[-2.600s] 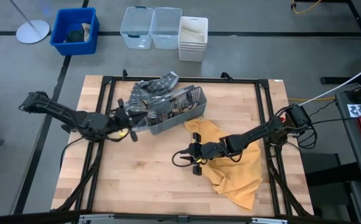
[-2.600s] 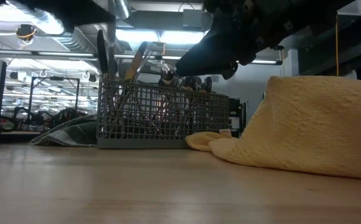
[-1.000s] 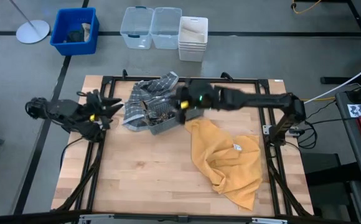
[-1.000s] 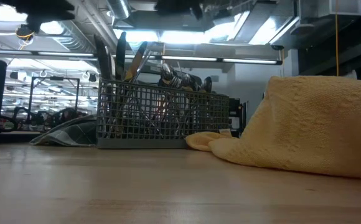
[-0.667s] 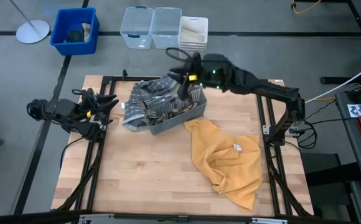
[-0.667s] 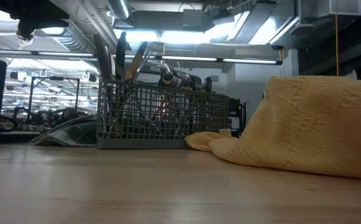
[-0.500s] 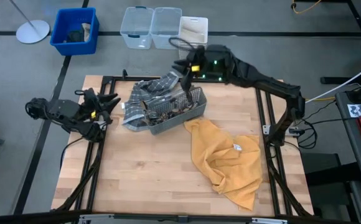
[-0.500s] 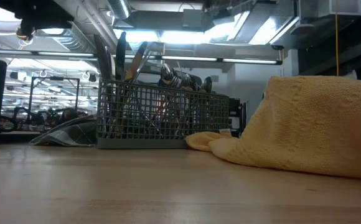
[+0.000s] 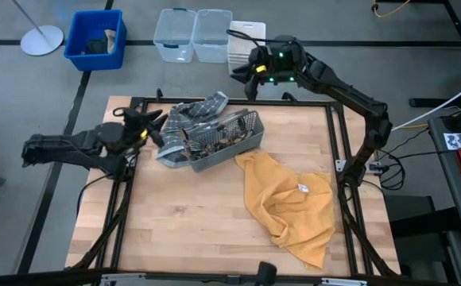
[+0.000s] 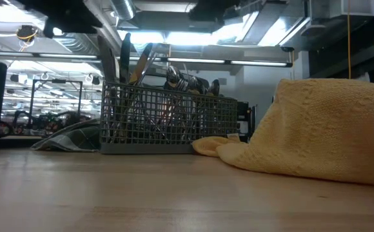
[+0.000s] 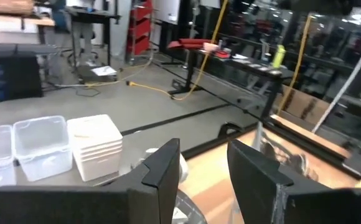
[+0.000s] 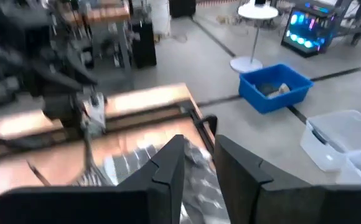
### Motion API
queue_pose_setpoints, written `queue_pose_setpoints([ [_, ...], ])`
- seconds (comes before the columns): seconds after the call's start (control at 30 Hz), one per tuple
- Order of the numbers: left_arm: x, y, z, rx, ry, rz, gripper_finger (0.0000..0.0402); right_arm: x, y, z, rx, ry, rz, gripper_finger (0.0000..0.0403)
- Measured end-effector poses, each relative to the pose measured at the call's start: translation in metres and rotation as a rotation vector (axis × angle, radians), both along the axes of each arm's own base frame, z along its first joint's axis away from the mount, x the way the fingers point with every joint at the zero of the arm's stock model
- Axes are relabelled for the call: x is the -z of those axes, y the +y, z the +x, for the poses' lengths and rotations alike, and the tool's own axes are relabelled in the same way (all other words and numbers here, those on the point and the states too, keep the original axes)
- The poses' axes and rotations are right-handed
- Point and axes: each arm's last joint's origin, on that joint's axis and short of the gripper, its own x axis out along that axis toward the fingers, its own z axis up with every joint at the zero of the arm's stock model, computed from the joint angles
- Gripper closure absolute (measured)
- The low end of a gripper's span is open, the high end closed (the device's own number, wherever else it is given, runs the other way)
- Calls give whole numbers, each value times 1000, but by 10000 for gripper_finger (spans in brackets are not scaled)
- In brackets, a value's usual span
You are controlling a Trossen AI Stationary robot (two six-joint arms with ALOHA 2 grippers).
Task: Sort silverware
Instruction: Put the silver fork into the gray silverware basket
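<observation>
The silverware (image 9: 212, 141) fills a grey wire-mesh caddy (image 9: 229, 137) that stands on its base at the table's far middle. In the low view the silverware's ends (image 10: 174, 80) stick up above the caddy's rim (image 10: 167, 86). My left gripper (image 9: 156, 127) hovers open just left of the caddy, over a grey plaid cloth (image 9: 184, 117); its wrist view shows nothing between the fingers (image 11: 202, 171). My right gripper (image 9: 245, 79) is raised beyond the table's far edge, open and empty (image 12: 198, 165).
A yellow towel (image 9: 290, 199) lies crumpled on the table's right half, its edge next to the caddy. A blue bin (image 9: 95, 38), two clear tubs (image 9: 192, 33) and a white tub (image 9: 246, 49) stand on the floor beyond the far edge. A black frame (image 9: 338, 143) borders the table.
My right gripper has risen from over the towel and gone toward the far edge, ending beyond it near the white tub. My left gripper has moved a little toward the table's far edge. Caddy, cloth and towel have stayed put.
</observation>
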Motion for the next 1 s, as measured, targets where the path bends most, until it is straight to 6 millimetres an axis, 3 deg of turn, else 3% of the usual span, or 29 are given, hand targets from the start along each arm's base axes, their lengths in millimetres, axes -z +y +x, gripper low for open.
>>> queue_pose_setpoints([
  [0.17, 1, 21, 19, -44, -19, -27, 276, 9, -14, -12, -11, 105, -39, 313],
  [0.4, 14, 70, 29, -86, -34, -177, 276, 16, -29, -26, -21, 206, -92, 313],
  [0.7, 38, 121, 18, 6, -5, -388, 276, 25, -39, -40, -53, 297, -62, 313],
  [0.83, 47, 134, 11, 28, 34, -450, 276, 28, -39, -43, -54, 329, -37, 313],
  [1.0, 69, 137, -1, -3, 215, -581, 276, 32, -36, -45, -87, 373, -54, 313],
])
